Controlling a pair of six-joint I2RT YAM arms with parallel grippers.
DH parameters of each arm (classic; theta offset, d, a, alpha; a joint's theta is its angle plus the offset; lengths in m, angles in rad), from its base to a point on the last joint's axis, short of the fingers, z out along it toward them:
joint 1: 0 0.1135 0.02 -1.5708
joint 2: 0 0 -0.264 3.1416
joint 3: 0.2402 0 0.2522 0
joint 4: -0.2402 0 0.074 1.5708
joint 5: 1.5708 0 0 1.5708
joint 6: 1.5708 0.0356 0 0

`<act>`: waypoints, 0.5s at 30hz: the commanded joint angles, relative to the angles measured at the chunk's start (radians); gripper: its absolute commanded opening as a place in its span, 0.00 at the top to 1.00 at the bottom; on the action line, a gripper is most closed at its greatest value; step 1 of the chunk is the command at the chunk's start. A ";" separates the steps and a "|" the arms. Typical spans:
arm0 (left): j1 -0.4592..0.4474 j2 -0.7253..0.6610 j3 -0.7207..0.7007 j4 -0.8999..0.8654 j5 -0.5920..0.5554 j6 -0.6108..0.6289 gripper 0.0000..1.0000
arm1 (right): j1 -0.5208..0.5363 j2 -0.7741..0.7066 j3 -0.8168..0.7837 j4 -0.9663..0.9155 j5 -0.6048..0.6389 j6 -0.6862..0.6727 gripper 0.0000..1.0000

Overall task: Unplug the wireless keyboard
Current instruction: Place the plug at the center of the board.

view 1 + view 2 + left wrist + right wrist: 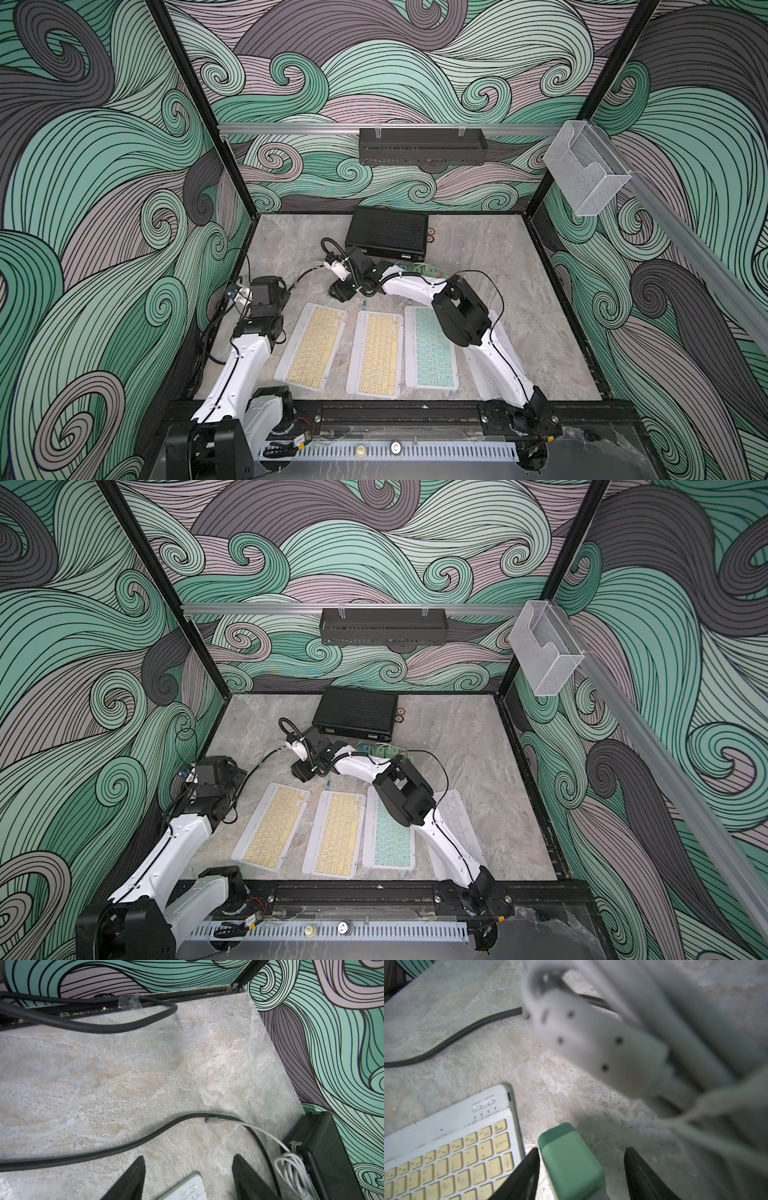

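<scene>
- The right claw (582, 1149) stands open around a green plug (571, 1159). The plug sits just beside one jaw and apart from the other, so closing from here would likely shove it sideways rather than clamp it squarely.
- In both top views the claw hides the plug, by the 1 o'clock corner of the left yellow keyboard, which lies at 8 o'clock on the tabletop (519, 291). I cannot tell whether it is seated in the keyboard. If it is, a slanted pull could drag the light keyboard or strain the connector, since nothing pins the keyboard down.
- The left claw (189, 1157) is open and grips nothing, with a corner of the left yellow keyboard (311, 345), at 8 o'clock, between its jaws.
- A loose black cable (104, 1153) and a free white connector (212, 1120) lie ahead of it and could snag.
- The right elbow (457, 320) hangs over the teal keyboard (430, 353); sinking could knock it.
- Black rack (422, 147), on the back rail at 12 o'clock: its inside is not visible.
- Clear box (586, 174), on the side rail at 2 o'clock: nothing shows in it.
</scene>
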 commanded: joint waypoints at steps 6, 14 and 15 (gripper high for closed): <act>0.006 -0.016 0.039 0.003 0.003 0.016 0.33 | -0.025 -0.066 0.039 -0.139 0.093 -0.076 0.30; 0.006 -0.027 0.038 0.002 -0.001 0.016 0.33 | -0.027 -0.118 -0.045 -0.088 0.064 -0.054 0.33; 0.006 -0.028 0.036 0.002 0.000 0.016 0.33 | -0.028 -0.122 -0.063 -0.073 0.056 -0.046 0.35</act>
